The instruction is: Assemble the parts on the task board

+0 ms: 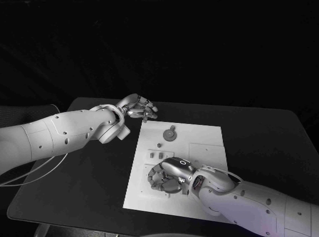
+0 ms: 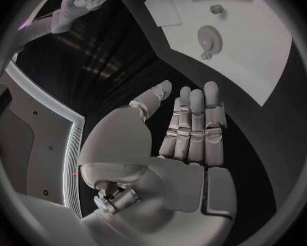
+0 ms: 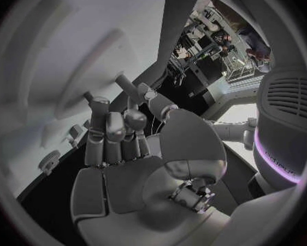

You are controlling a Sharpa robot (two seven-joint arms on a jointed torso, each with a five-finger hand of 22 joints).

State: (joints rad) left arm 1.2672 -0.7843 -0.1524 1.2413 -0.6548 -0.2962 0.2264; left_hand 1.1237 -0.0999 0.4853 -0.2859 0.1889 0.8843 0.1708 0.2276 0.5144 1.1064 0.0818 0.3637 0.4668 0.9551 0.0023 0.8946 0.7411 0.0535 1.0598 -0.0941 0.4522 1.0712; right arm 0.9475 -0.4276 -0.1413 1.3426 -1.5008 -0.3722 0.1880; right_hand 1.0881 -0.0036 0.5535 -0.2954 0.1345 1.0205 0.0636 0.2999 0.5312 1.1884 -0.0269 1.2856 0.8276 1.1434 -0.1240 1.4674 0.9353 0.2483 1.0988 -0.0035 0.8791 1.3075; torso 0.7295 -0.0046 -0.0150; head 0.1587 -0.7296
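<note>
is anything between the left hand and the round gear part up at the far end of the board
Nothing visible stands in the way. The left hand hovers open over the black table just off the far left corner of the task board, and the gear part lies on bare white board beyond it. The right hand works at the near end.

White task board (image 1: pixel 202 136) flat mid-table; round gear part (image 1: pixel 171 134) lying on it.

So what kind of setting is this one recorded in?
Probably a robotics lab test bench: a black table holds a white task board with small parts, two robot hands work over it, and the right wrist view shows equipment racks behind.
</note>
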